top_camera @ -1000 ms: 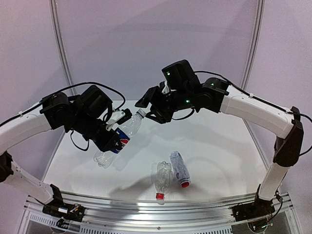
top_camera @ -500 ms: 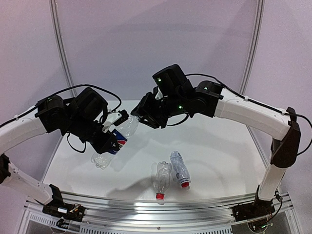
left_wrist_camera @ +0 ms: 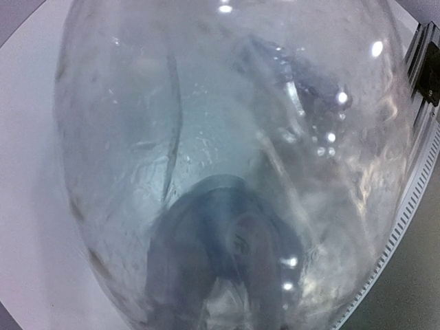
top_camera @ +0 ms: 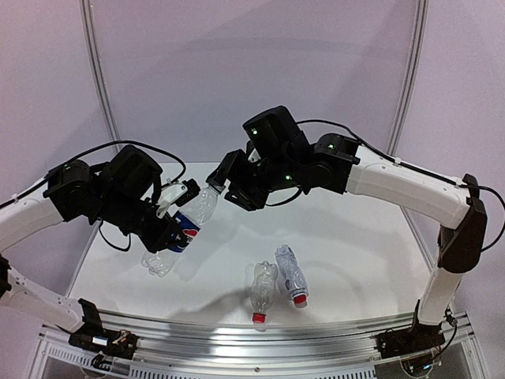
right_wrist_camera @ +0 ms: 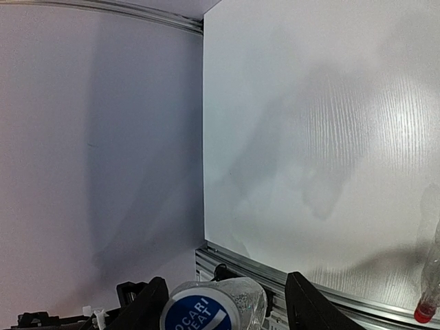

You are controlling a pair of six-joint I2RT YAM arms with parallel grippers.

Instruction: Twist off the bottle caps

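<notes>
My left gripper is shut on the Pepsi bottle and holds it tilted above the table, neck up and to the right. That clear bottle fills the left wrist view and hides the fingers there. Its whitish cap, blue on top, sits between the fingers of my right gripper. The jaws stand wider than the cap, with a gap on the right side. Two unlabelled ribbed bottles lie on the table with red caps on, pointing toward the near edge.
The white table ends in a metal rail at the near edge, close to the lying bottles. A grey wall rises behind. One red cap shows at the bottom right of the right wrist view.
Both arms have shifted left and slightly down with the Pepsi bottle. My right gripper has moved in from beside the cap to stand around it.
</notes>
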